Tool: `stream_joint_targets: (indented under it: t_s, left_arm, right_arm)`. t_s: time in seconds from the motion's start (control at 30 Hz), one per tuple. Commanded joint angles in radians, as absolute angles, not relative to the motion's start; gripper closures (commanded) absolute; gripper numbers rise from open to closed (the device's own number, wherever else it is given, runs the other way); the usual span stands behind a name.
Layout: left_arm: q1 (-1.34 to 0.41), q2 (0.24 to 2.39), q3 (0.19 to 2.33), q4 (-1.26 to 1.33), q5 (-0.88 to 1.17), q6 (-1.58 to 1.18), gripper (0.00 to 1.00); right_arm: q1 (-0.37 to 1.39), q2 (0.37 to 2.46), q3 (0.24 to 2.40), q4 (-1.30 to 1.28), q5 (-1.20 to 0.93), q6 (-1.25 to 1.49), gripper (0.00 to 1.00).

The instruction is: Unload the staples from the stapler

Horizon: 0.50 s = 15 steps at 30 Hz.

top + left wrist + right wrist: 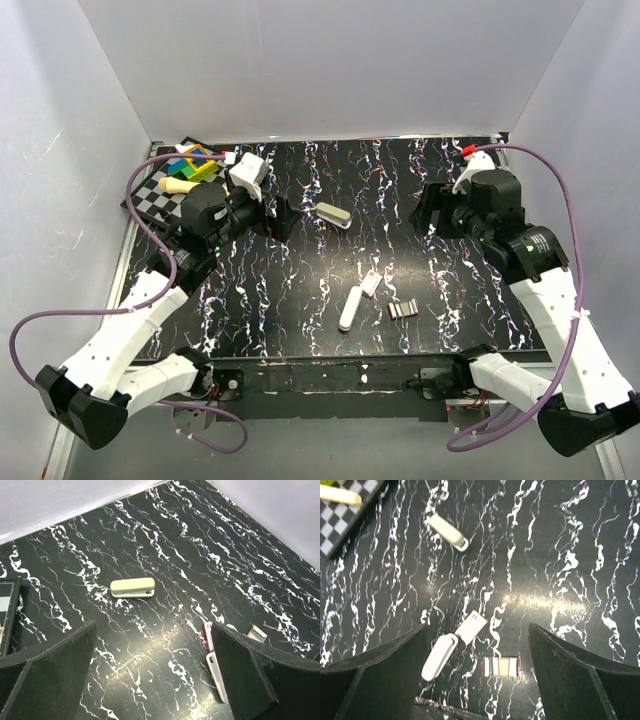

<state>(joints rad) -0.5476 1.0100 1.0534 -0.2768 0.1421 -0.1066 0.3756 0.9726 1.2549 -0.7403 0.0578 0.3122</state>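
A beige stapler [333, 214] lies closed on the black marbled table at centre back, also in the left wrist view [132, 587] and the right wrist view [448, 531]. A long white stapler [350, 308] lies nearer the front, with a small white-and-red box [371, 285] at its far end and a red-edged open staple box [402, 309] to its right. My left gripper [282, 217] hovers open just left of the beige stapler, holding nothing. My right gripper [429, 213] hovers open at the right, above and behind the white stapler [439, 656] and staple box [501, 667].
A checkered board [160, 195] at the back left carries coloured blocks [193, 163] and a cream peg [180, 186]. White walls close in the back and both sides. A metal rail [330, 372] runs along the table's front edge.
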Motion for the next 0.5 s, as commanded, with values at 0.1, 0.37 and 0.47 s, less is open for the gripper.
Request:
stream_joint_targets:
  t_s: [0.1, 0.37, 0.47]
  left_arm:
    - [-0.595, 1.077, 1.08, -0.342, 0.17, -0.077, 0.02]
    - [-0.765, 1.195, 1.146, -0.442, 0.058, -0.093, 0.02]
    - [-0.817, 1.206, 1.12, -0.445, 0.04, -0.141, 0.02]
  right_arm:
    - [0.486, 1.008, 1.289, -0.778, 0.084, 0.298, 0.13]
    - [0.623, 1.062, 1.259, -0.831, 0.245, 0.298, 0.14]
    - [0.627, 1.025, 1.204, -0.834, 0.284, 0.331, 0.14]
